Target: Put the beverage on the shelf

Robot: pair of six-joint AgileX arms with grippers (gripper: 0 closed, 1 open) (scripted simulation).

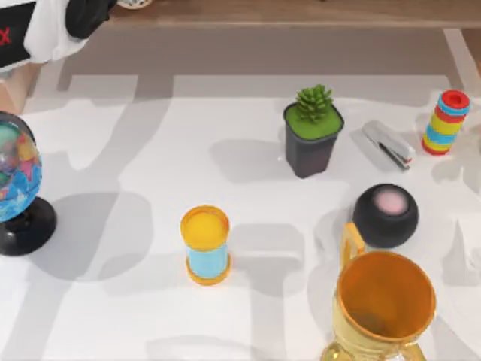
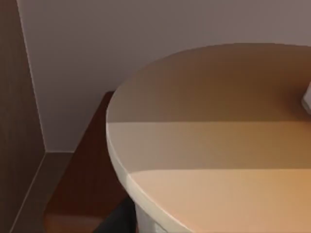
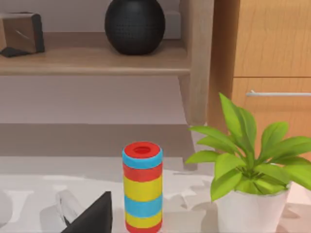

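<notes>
My left arm (image 1: 75,16), white and black, reaches to the top view's far left corner, over the wooden shelf (image 1: 301,11). Close up in the left wrist view is a wide, round orange-tan surface with a pale rim (image 2: 209,145). It looks like the top of a stool or small table, and a white bit sits at its edge. Under it lie the shelf's brown board (image 2: 82,165) and a wooden side wall. A pale round bit (image 1: 135,3) shows beside the arm. In the right wrist view a dark fingertip (image 3: 92,216) of my right gripper hangs low over the table, facing the shelf board (image 3: 97,60).
On the white table stand a blue can with a yellow top (image 1: 205,244), a golden trophy (image 1: 383,304), a black round speaker (image 1: 385,214), a potted plant (image 1: 313,131), a stapler (image 1: 388,144), a striped stack (image 1: 446,122) and a globe (image 1: 15,180). A black vase (image 3: 134,24) sits on the shelf.
</notes>
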